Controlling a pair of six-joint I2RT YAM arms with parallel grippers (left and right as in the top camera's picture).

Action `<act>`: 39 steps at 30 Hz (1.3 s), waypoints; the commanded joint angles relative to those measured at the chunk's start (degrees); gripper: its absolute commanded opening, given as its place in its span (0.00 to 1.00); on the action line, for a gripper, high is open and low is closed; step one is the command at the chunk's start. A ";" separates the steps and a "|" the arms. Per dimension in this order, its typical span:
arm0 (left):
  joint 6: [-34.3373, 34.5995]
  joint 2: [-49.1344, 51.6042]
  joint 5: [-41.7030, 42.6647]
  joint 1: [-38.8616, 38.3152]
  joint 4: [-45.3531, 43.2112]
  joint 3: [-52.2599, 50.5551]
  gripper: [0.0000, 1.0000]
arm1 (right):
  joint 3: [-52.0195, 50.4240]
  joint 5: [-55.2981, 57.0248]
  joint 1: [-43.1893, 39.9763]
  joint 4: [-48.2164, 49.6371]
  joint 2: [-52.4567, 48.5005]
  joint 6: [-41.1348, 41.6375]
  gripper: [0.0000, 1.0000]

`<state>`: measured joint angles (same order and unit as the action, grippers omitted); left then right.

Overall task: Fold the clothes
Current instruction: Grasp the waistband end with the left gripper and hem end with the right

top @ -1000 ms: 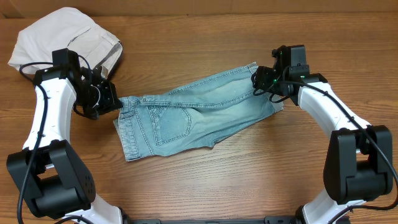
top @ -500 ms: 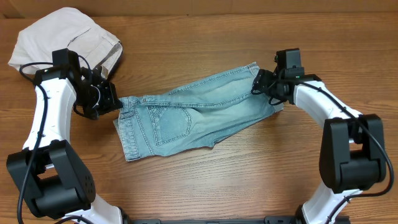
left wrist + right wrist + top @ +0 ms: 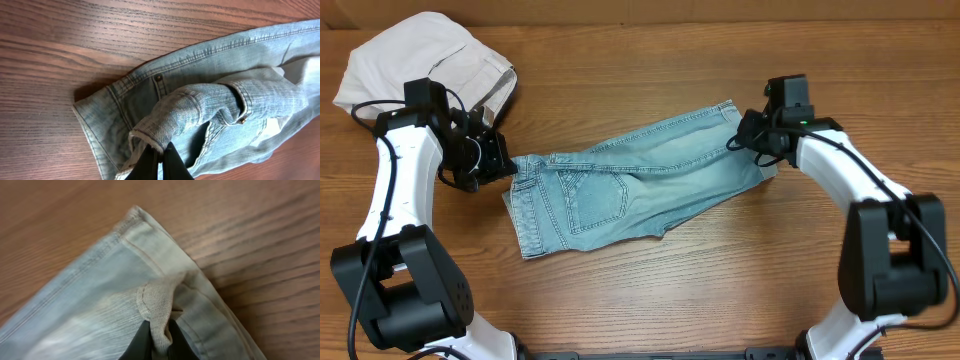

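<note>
The clothes, light blue faded jeans point(image 3: 630, 185), lie folded across the middle of the table, waistband to the left and leg hems to the right. My left gripper point(image 3: 508, 165) is shut on a bunched fold of the waistband point(image 3: 170, 125), and its dark fingertips point(image 3: 172, 162) pinch the cloth at the bottom of the left wrist view. At the far right corner of the jeans, my right gripper point(image 3: 744, 132) is shut on a pinched-up tuck of the leg hem point(image 3: 156, 307). Its fingers point(image 3: 141, 342) press the fabric from both sides.
A white, smooth-sided item lies at the back left, just behind my left arm. Bare wooden tabletop point(image 3: 650, 290) surrounds the jeans, with the table's back edge point(image 3: 640, 14) near the top of the overhead view.
My right gripper has closed on the hem corner of the jeans after shifting slightly right. The left gripper and the jeans have stayed in place.
</note>
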<state>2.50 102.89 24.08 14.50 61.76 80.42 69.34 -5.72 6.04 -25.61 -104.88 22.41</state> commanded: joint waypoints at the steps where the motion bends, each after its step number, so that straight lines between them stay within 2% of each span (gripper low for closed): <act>1: -1.95 0.37 1.22 0.11 -0.07 1.79 0.04 | 1.97 0.55 -0.28 -0.04 4.15 -1.09 0.07; 2: -1.95 0.37 1.22 0.11 -0.04 1.79 0.09 | 1.97 0.57 -0.28 -0.26 4.15 -1.22 0.25; 3: -1.95 0.37 1.22 0.11 -0.04 1.79 0.13 | 1.92 0.57 -0.28 -0.52 3.93 -1.22 0.56; 4: -1.97 0.37 1.22 0.11 -0.04 1.79 0.16 | 1.92 0.55 -0.28 -0.81 3.78 -1.22 0.65; 5: -2.12 0.37 1.22 0.11 -0.04 1.79 0.19 | 1.92 0.55 -0.28 -1.20 3.39 -1.20 0.69; 7: -2.21 0.37 1.01 0.11 -0.07 1.79 0.32 | 1.86 0.57 -0.28 -1.77 2.58 -1.20 0.72; 10: -2.36 0.37 0.98 0.11 -0.04 1.79 0.43 | 1.29 0.57 -0.28 -1.07 0.85 -1.18 0.72; 13: -2.34 0.37 0.98 0.11 -0.09 1.77 0.49 | 1.11 0.55 -0.28 0.35 -1.05 -1.14 0.72; 18: -2.34 0.37 0.83 0.11 -0.13 1.77 0.56 | 1.11 0.85 -0.28 2.25 -3.06 0.07 0.69; 27: -2.36 0.39 0.81 0.11 -0.26 1.77 0.57 | 1.11 -0.48 -0.46 3.37 -7.06 0.31 0.69; 30: -2.58 0.39 0.81 0.11 -0.26 1.77 0.57 | 1.44 -1.46 -0.50 5.90 -6.84 0.13 0.56; 33: -2.56 0.39 -0.22 0.11 -0.50 1.77 0.57 | 2.86 -2.14 -0.94 6.08 -6.45 0.17 0.36; 34: -2.56 0.39 -0.98 0.11 -0.66 1.77 0.57 | 3.32 -2.45 -1.14 5.70 -6.34 0.15 0.25; 37: -2.56 0.39 -4.00 0.11 -1.51 1.77 0.67 | 4.42 -3.43 -1.75 4.07 -5.99 0.15 0.05; 39: -2.54 0.50 -4.13 0.11 -1.81 1.77 0.75 | 4.83 -3.41 -2.16 3.04 -5.46 0.15 0.04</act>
<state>0.73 102.89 21.91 14.50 60.23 80.86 71.96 -8.69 4.80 -22.35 -112.03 22.59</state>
